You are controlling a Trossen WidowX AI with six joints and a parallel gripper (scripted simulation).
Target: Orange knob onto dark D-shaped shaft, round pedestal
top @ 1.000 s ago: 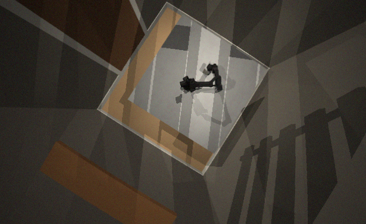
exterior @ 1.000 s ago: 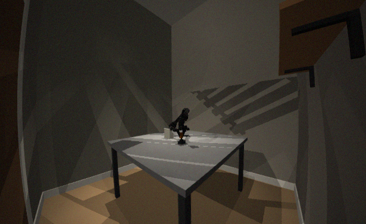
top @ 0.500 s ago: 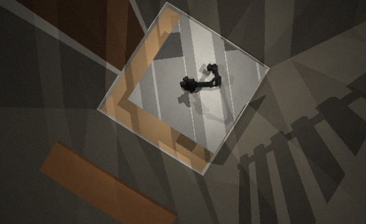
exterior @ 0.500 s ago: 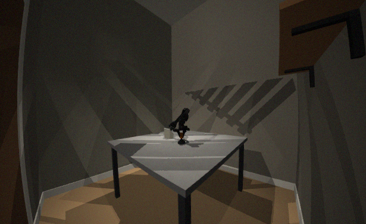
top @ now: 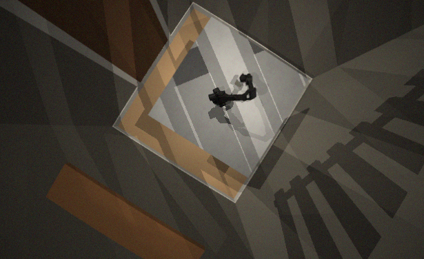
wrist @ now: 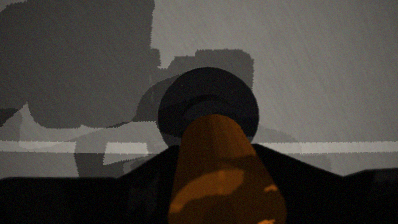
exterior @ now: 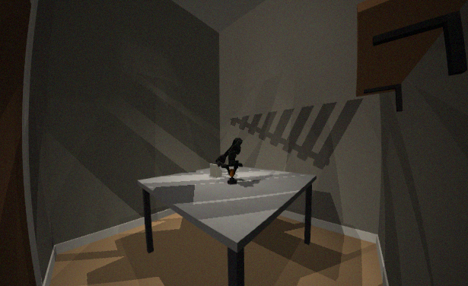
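The orange knob (exterior: 231,173) (wrist: 220,187) is upright between the fingers of my gripper (wrist: 214,151), which is shut on it. The round dark pedestal (exterior: 231,182) (wrist: 209,82) stands directly under the knob. In the wrist view the knob's lower end overlaps the near part of the pedestal's top, with a darker raised ring partly showing behind it. The shaft is hidden by the knob. Whether the knob's lower end touches the pedestal or a small gap remains cannot be told. In the top view the arm hides knob and pedestal.
All stands on the grey table (top: 185,120) (exterior: 238,224). A pale upright block (exterior: 215,170) stands behind and left of the pedestal in the exterior view, near the arm. Bands of light and shadow cross the table top.
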